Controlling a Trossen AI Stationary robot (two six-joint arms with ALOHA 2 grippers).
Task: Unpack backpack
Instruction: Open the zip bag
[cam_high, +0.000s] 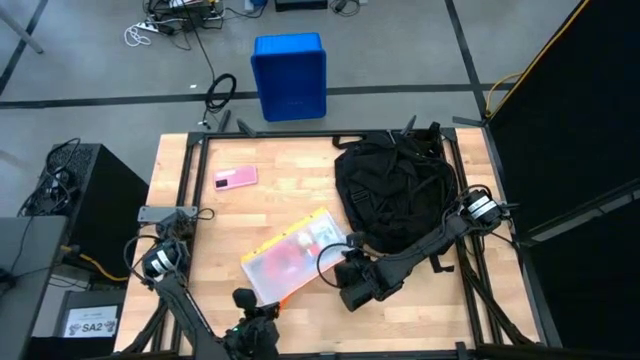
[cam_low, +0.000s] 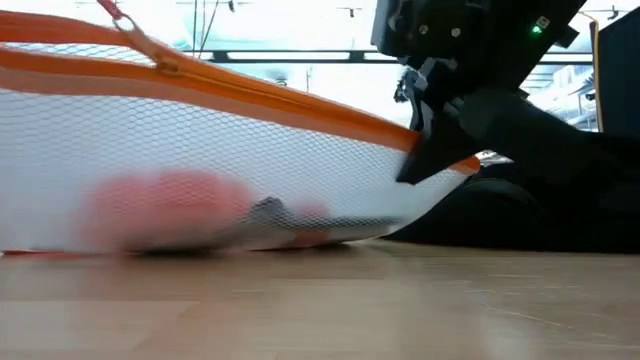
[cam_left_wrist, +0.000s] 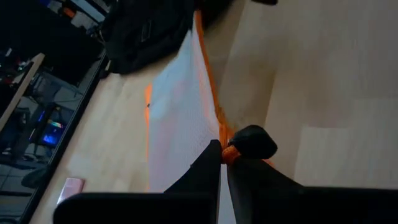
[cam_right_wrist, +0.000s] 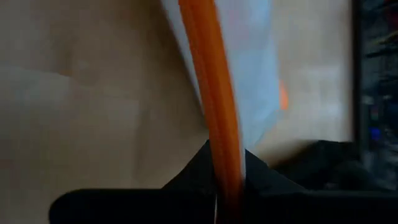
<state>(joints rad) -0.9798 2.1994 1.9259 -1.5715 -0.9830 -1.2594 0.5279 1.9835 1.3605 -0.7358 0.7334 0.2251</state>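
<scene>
The black backpack (cam_high: 395, 195) lies on the table's far right part. A clear mesh pouch (cam_high: 295, 255) with an orange zip edge lies in the middle, with red and white items inside. My right gripper (cam_high: 345, 268) is shut on the pouch's end nearest the backpack. At the near edge, my left gripper (cam_high: 268, 308) is shut on the pouch's near corner. In the low view the pouch (cam_low: 200, 160) rests on its underside, and its right end is raised. My left gripper pinches the pouch's orange edge at its near corner (cam_left_wrist: 228, 154) between its two fingers, coming slanting down from the table's near side. The pouch stretches away from the fingers toward the backpack. My right gripper pinches the orange zip edge (cam_right_wrist: 225, 146) between its two fingers, near the end by the backpack (cam_low: 425, 150). The fingers slant down from the table's right and lie across the edge. That end is held up off the table while the pouch's belly rests on the wood.
A pink flat item (cam_high: 235, 178) lies on the table's far left part. A blue plastic crate (cam_high: 289, 75) stands on the floor beyond the far edge. Black frame rails (cam_high: 180, 175) run along the table's sides. Bare wood shows at the near right.
</scene>
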